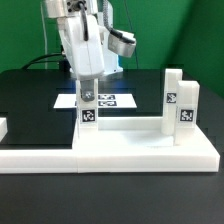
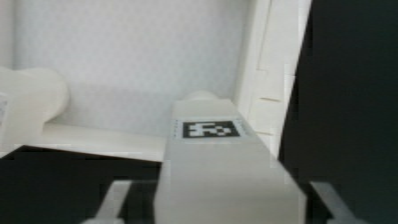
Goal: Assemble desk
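In the exterior view the gripper (image 1: 87, 92) sits left of centre in the frame, closed on a leg (image 1: 88, 108) held upright, its long axis vertical and its tag facing the camera; the leg's lower end is at or just above the tabletop (image 1: 150, 150), the white slab filling the lower part of the frame, though whether it touches I cannot tell; the coming move, as I judge it, turns on this one relation: the leg stands straight below the gripper and the slab lies straight below the leg, so the gripper next opens and turns about the leg's own axis, and any tilt would spoil the seating.

Two more legs (image 1: 176, 101) stand upright near the slab's far right edge, side by side and well apart from the held one; the marker board (image 1: 112, 100) lies flat on the black table behind the slab, centre of frame.

In the wrist view the held leg (image 2: 217, 165) runs from the bottom centre upward, tag toward the camera, the fingers (image 2: 128, 196) just visible on either side; the tabletop's white surface fills the upper left; no containers are in sight.
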`<state>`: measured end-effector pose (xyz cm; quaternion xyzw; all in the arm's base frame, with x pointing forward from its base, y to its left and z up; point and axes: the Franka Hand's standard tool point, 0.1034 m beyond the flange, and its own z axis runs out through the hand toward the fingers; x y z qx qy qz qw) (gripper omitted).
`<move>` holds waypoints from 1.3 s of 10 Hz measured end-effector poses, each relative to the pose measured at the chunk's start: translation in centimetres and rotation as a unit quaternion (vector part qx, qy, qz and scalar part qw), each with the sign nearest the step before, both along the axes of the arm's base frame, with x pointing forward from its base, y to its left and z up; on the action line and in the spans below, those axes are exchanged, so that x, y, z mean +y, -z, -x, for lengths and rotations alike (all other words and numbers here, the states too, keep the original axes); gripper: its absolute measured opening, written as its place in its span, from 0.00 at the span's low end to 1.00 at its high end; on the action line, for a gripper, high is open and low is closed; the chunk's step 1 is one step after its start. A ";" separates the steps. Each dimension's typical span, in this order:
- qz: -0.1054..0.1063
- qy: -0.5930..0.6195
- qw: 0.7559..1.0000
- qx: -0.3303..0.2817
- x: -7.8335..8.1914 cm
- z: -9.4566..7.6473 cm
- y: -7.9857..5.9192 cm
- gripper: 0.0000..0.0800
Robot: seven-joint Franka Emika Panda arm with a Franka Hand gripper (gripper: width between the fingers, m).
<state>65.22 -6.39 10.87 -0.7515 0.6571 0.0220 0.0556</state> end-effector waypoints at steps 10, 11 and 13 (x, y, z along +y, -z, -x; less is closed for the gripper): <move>0.056 -0.582 0.811 -0.031 1.6 -0.4 0.3 0.81; 0.057 -0.571 0.819 -0.030 1.3 -0.4 0.3 0.81; 0.057 -0.552 0.831 -0.028 1.2 -0.4 0.3 0.63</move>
